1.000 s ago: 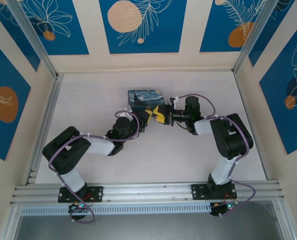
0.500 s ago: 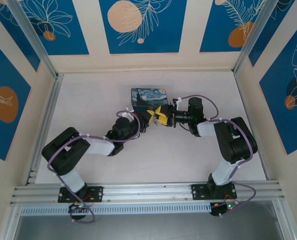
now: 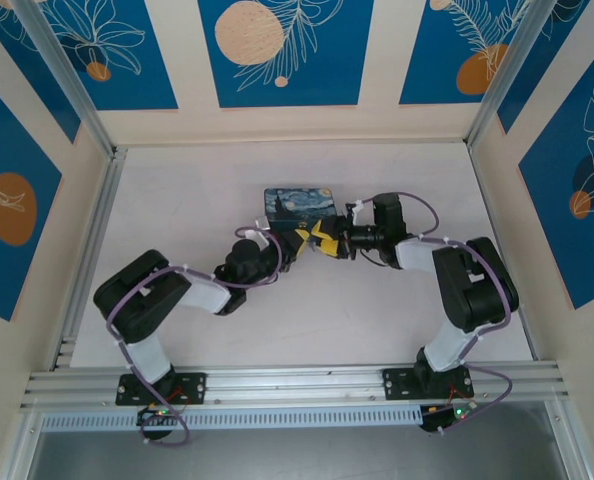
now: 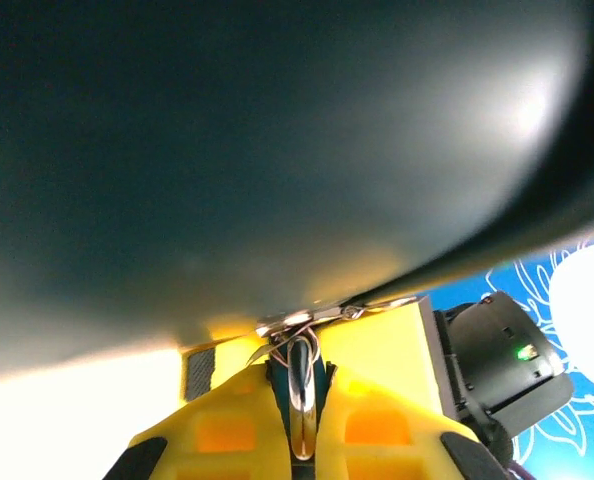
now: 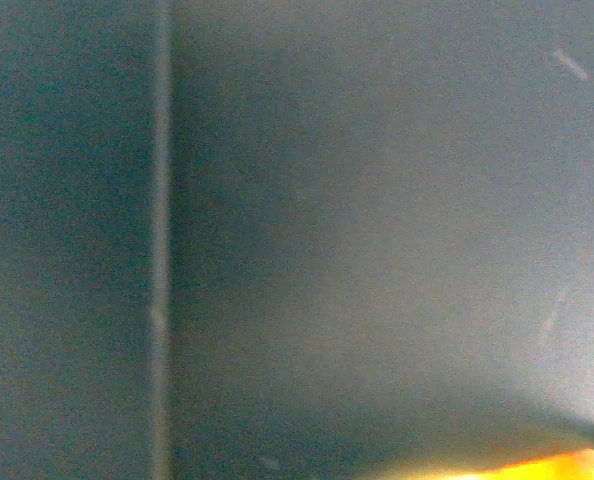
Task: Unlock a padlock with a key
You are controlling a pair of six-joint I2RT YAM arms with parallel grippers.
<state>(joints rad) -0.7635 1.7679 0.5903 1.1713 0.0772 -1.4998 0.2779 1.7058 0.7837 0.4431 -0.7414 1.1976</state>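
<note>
My left gripper (image 3: 295,241) and right gripper (image 3: 323,238) meet tip to tip just in front of the painted starry-night box (image 3: 297,201). In the left wrist view my yellow fingers (image 4: 227,420) are shut on the padlock (image 4: 301,395): a bluish body with a shiny silvery shackle seen edge-on. A thin silvery sliver and wire loop, which may be the key (image 4: 312,318), lie across its top. They rest against a yellow finger (image 4: 382,345) of the right gripper. The right jaws stand half open.
A dark blurred surface (image 4: 277,140) sits very close to the left wrist lens and covers the right wrist view (image 5: 297,240). Aluminium rails (image 3: 92,230) and patterned walls enclose the white table (image 3: 187,200). Open room lies left and right of the box.
The box has shifted a little to the right and squared up. Both grippers stayed together and moved slightly toward me, and the right arm's elbow swung right.
</note>
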